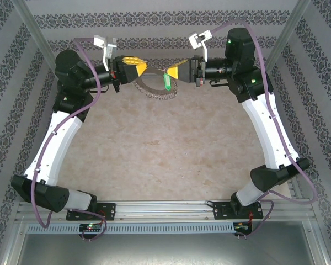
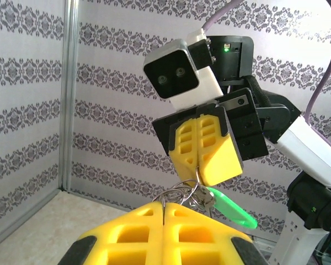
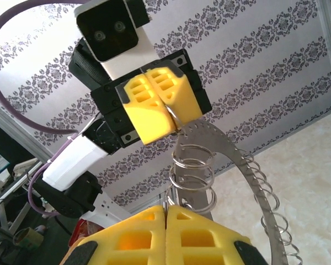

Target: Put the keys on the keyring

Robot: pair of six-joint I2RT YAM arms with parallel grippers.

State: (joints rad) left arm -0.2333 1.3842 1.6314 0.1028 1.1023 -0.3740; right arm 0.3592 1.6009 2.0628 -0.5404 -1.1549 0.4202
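Two arms rise from the near edge of the table [image 1: 165, 154] and reach over its bare middle to meet at the far side, held up off the surface. On the left, the left gripper [image 1: 145, 67] has its yellow fingers pressed together on the rim of the keyring [image 1: 149, 91], whose dark arc sags toward the table between the two tools. On the right, the right gripper [image 1: 175, 72] is likewise closed tight, pinching the key's small metal loop. The key [image 1: 167, 81], with its green head, hangs just below those fingertips, beside the arc. Whether its eye already sits on a coil or merely lies against one I cannot tell.

The step in hand looks like threading the key onto the ring, probably well along but unconfirmed. To do it well, the left arm should serve as a steady anchor while the right works in small moves along the wire's own curve. Moving across that curve could spring the coil or twist the ring out of its grip. Neither grip should loosen until the key visibly hangs by its eye. If either lets go early, the small key may drop to the table.
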